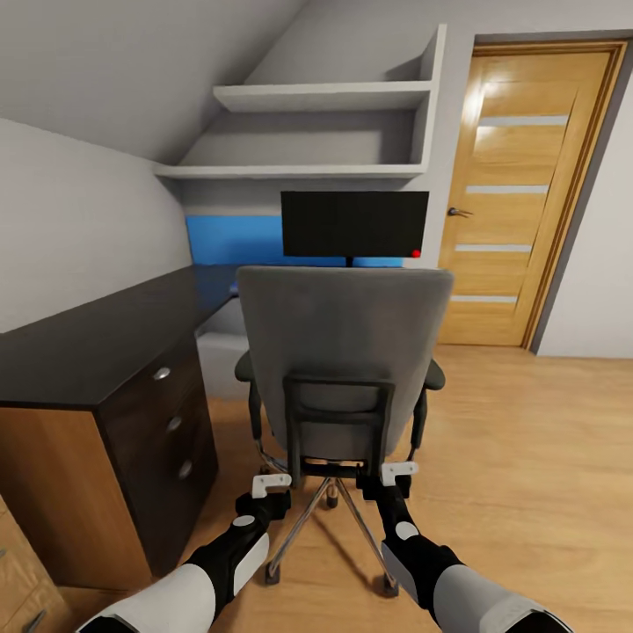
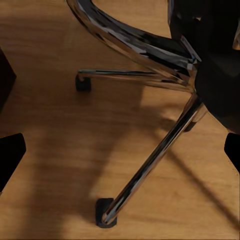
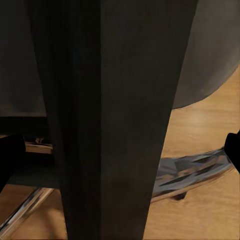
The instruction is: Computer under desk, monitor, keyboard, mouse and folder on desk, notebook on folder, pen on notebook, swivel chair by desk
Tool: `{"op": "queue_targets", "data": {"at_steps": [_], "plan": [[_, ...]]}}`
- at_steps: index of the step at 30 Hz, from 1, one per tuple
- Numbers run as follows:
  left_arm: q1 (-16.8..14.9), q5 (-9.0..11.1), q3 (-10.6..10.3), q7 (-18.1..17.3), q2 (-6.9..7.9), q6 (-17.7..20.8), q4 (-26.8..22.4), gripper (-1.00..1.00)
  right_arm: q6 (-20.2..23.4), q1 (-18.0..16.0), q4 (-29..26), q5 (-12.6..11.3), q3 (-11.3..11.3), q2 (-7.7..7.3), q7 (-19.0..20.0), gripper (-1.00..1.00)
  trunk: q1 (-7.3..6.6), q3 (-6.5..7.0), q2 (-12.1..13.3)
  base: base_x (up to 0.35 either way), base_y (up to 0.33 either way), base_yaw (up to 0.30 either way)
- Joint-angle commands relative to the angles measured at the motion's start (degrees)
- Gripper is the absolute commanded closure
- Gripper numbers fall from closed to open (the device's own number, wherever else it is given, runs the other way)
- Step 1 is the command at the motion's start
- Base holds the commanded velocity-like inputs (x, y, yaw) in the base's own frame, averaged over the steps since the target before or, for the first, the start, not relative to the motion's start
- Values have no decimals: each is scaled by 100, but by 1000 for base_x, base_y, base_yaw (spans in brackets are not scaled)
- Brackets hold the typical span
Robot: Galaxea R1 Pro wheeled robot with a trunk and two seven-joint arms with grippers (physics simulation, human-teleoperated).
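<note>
A: Where is your swivel chair (image 1: 343,352) relative to your arms?

B: Right in front of you, its grey back facing you, before the dark table (image 1: 97,338) that carries the monitor (image 1: 354,223). Your left end effector (image 1: 271,483) sits low at the left of the back frame; your right end effector (image 1: 398,470) is at the frame's right.

A: Holding anything?

B: Nothing in your left; I cannot tell for your right. Your left wrist view shows the chrome legs (image 2: 150,160) over the wooden floor (image 2: 55,150); your right, a dark upright bar (image 3: 115,120) close up
</note>
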Motion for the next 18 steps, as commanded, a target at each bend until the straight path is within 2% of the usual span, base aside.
{"op": "queue_targets", "data": {"at_steps": [1, 18], "plan": [[-6, 31, -41, 25, 0, -24, 0, -100, -23, -9, -5, -15, 41, 0, -24, -100, 1, -4, -3, 321, 0, 0], [-6, 31, -41, 34, 0, -24, 0, -100, -23, -9, -5, -15, 41, 0, -24, -100, 1, -4, -3, 321, 0, 0]]}}
